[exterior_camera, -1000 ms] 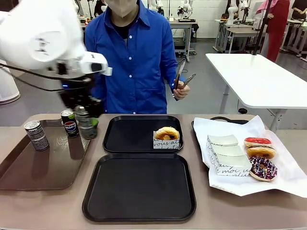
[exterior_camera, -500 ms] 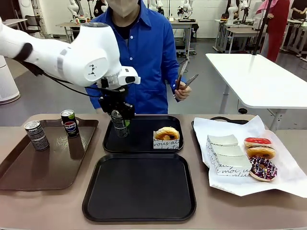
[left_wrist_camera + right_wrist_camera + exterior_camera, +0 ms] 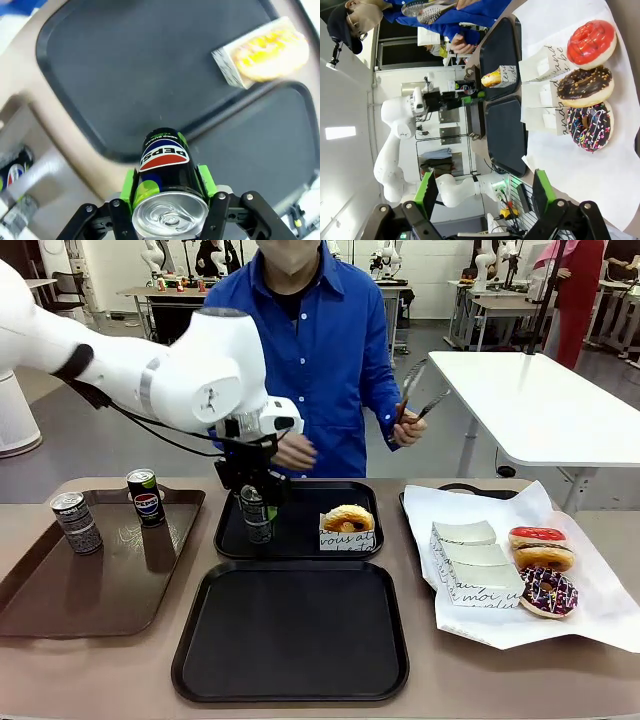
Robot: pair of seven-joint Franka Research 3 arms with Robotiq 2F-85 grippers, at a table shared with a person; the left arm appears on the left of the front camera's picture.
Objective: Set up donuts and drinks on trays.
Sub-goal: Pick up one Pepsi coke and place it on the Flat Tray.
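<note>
Front view, can (image 3: 257, 520) being clamped upright in the left gripper (image 3: 256, 502) fingers at the far tray (image 3: 295, 530) left side, sleeved donut (image 3: 348, 525) sitting nearby, right gripper (image 3: 485, 192) fingers being held apart.

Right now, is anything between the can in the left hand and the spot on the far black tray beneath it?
Nothing visible. The left hand holds the can over bare floor at the left of the far tray; the sleeved donut sits apart, toward its right.
</note>
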